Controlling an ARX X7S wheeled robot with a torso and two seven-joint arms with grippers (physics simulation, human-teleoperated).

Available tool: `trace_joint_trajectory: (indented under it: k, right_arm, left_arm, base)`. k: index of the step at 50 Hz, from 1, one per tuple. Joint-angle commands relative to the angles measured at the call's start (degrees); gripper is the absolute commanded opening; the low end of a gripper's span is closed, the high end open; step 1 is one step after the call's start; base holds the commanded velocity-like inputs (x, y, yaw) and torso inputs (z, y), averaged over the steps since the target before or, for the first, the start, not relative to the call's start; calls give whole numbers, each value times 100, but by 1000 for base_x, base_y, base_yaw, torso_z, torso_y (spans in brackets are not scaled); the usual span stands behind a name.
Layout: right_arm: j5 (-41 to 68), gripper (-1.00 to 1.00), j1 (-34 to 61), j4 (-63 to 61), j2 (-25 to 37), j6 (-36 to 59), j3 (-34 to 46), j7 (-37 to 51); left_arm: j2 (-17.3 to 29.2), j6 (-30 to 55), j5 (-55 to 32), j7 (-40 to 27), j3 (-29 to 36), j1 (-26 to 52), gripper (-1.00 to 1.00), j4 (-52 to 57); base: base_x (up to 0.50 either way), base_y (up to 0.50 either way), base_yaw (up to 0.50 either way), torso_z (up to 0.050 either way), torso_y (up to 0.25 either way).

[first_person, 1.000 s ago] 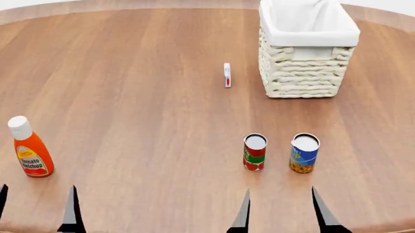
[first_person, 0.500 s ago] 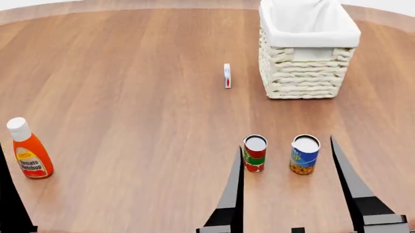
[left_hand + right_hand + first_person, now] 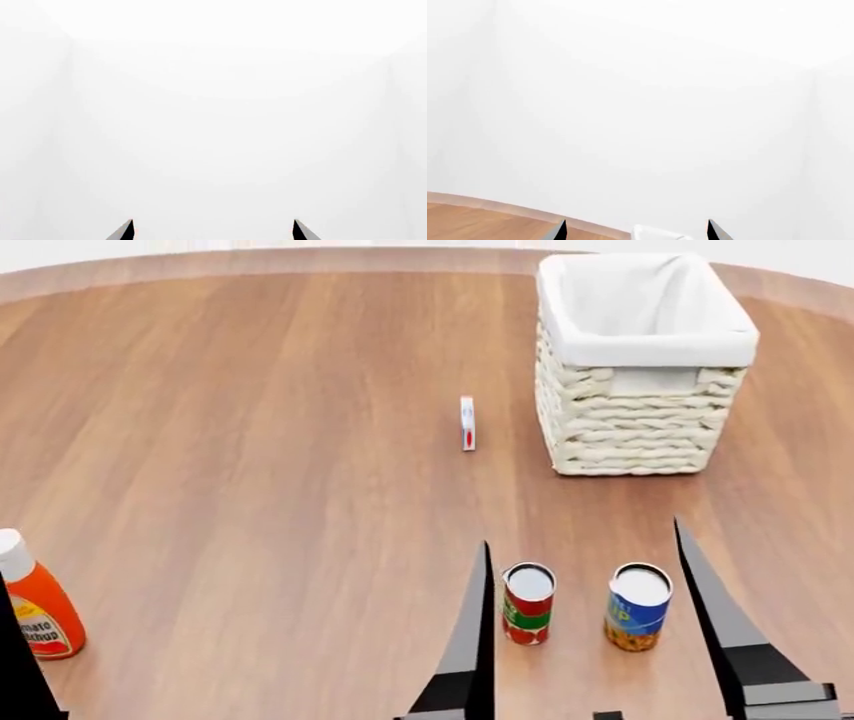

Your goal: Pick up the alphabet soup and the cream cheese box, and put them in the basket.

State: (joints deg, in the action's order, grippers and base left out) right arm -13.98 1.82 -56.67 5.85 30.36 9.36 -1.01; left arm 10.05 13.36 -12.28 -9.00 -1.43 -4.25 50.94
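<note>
The alphabet soup (image 3: 638,606), a can with a blue and yellow label, stands near the table's front. It lies between the two dark fingers of my right gripper (image 3: 582,532), which is raised, open and holding nothing. The cream cheese box (image 3: 467,423) stands on edge mid-table, left of the basket (image 3: 641,430) at the back right. The right wrist view shows the right gripper (image 3: 636,220) open, with a white bit of the basket (image 3: 657,233) between its tips. My left gripper (image 3: 213,220) is open against blank white; one of its fingers (image 3: 16,660) shows at the left edge.
A red and green can (image 3: 529,603) stands just left of the soup, close to the right gripper's left finger. A ketchup bottle (image 3: 38,610) stands at the front left beside the left finger. The round wooden table (image 3: 267,440) curves away behind the basket.
Both grippers have risen from the bottom edge, the right fingers now flanking the two cans. The head view has shifted, so everything on the table sits lower in the picture.
</note>
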Motion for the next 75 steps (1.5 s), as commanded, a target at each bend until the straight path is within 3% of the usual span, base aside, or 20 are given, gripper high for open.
trace_joint_trajectory:
  k: [1,52,63,66,75]
  right_arm:
    - [18,100,-35,50,65,-59,63,87]
    - [200,100,-57,195,292,-212,208,393]
    - [183,100,114,24,295,117,227,360]
    - [234,100,-38,193,336,-194,213,450]
    - [234,100,90,-9,336,115,212,403]
  left_arm:
    - [57,-72,-38,-54,10,-27,100,-53]
    - [266,-263,-109,-261,135,-75,100,-201]
    - [311,-259,-157,-291,167,-42,100,-214]
    - [328,-244,-172,-309,160,-39,100,-200]
    - [377,-209,-218,-330,186,-37,100,-175]
  base:
    - [215,0,0,0,0]
    - [226,0,0,0,0]
    - [231,0,0,0,1]
    - [233,0,0,0,0]
    - [234,0,0,0,0]
